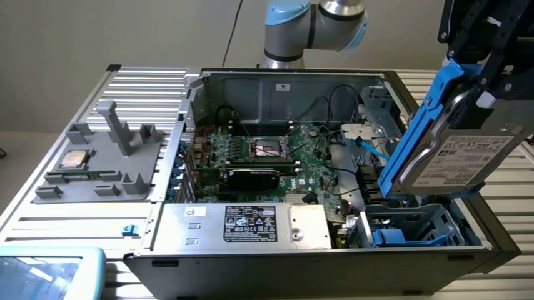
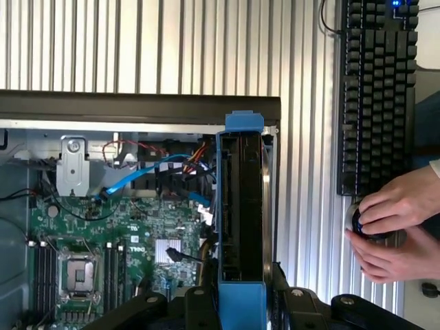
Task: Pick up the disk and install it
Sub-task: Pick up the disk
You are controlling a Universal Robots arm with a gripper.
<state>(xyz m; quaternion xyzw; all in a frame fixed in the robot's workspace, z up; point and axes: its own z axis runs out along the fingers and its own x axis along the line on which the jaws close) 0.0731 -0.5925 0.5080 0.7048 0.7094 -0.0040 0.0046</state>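
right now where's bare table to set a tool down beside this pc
Bare ribbed table lies between the grey fixture and the light-blue-framed screen, and between case and keyboard. Crowded: the motherboard and the drive cage under the held disk.

Even, diffuse light fell from overhead, bright and without hard shadows. The ribbed metal table (image 2: 172, 41) beyond the gripper (image 2: 240, 306) shone pale, close to washed out, while the open case (image 1: 276, 94) below it lay dim in its corners (the bay (image 1: 434, 219) beneath the disk (image 1: 467, 156) darkest). A soft sheen lay on the disk's label; the keyboard (image 2: 378, 96) beside the tool read nearly black.
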